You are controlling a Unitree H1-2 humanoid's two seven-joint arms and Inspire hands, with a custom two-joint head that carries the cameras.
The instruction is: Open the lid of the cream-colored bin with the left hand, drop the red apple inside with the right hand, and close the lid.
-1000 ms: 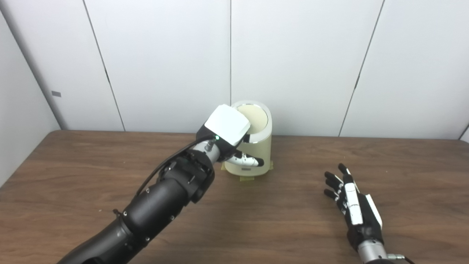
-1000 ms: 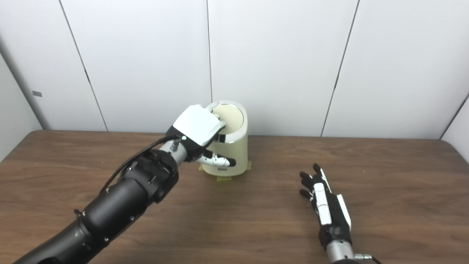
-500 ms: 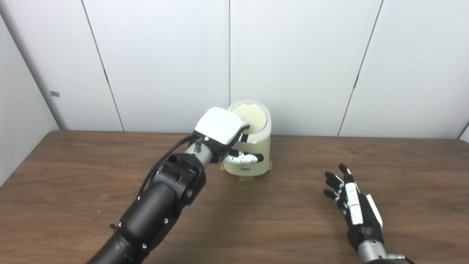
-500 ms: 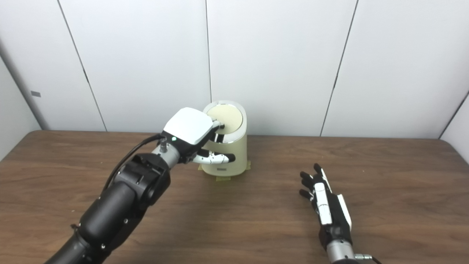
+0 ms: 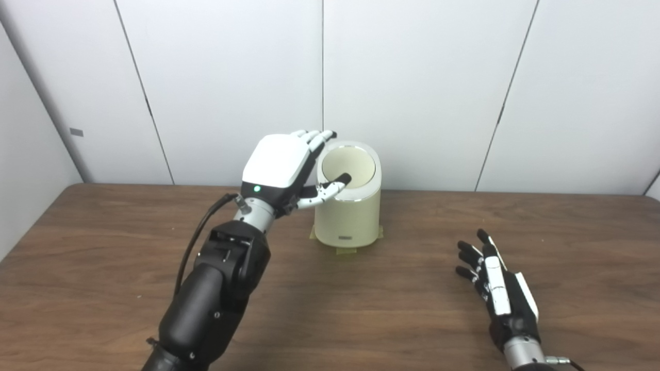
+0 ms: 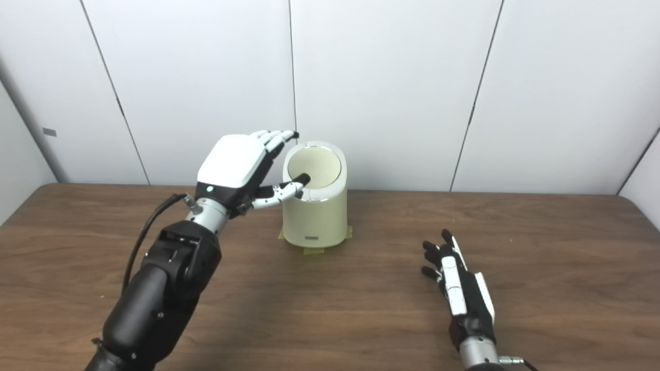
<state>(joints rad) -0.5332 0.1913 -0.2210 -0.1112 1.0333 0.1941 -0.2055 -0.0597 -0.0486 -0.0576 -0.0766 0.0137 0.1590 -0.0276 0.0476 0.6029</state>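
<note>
The cream-colored bin (image 5: 349,214) stands at the back of the table against the wall, its round lid (image 5: 348,166) tipped in the silver rim. My left hand (image 5: 281,165) is raised just left of the bin's top, open with its fingers spread, and its thumb reaches over the lid's front edge. My right hand (image 5: 492,281) rests open, fingers apart, low over the table at the right. No red apple shows in either view.
The wooden table (image 5: 103,268) runs from the near edge to the white panelled wall (image 5: 412,77). Yellow tape tabs (image 5: 346,251) sit at the bin's base.
My left hand has come off the bin's lid, pulled up and left, and spread its fingers. The lid has not settled flat. The right hand has not moved.
</note>
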